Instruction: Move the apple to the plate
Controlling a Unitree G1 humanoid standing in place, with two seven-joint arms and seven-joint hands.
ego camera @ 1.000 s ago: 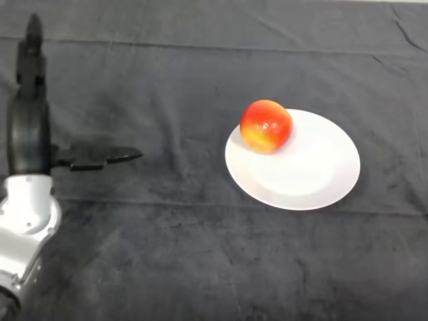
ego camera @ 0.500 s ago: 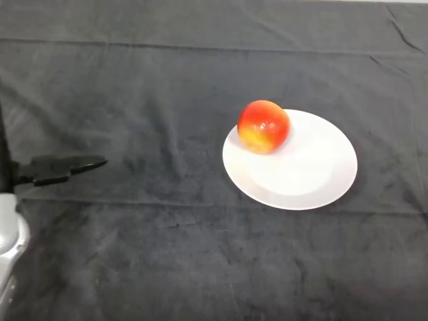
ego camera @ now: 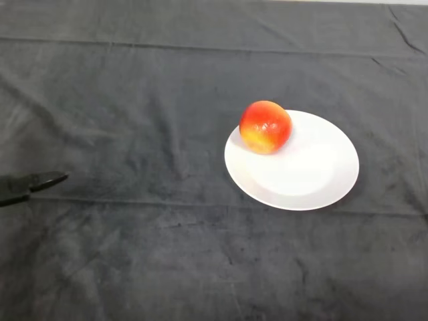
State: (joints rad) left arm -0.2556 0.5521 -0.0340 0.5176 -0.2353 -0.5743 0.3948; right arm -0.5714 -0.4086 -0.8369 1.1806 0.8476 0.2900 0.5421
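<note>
While the apple sits on the upper-left rim of the white plate, only a black fingertip of the left hand shows at the far left edge, well apart; its grip state I cannot tell.

Dark grey cloth-covered bench fills whole view. Fabric wrinkled; long crease runs across near far edge, another across nearer half. Short diagonal folds at far right corner. Thin pale strip along top edge.
</note>
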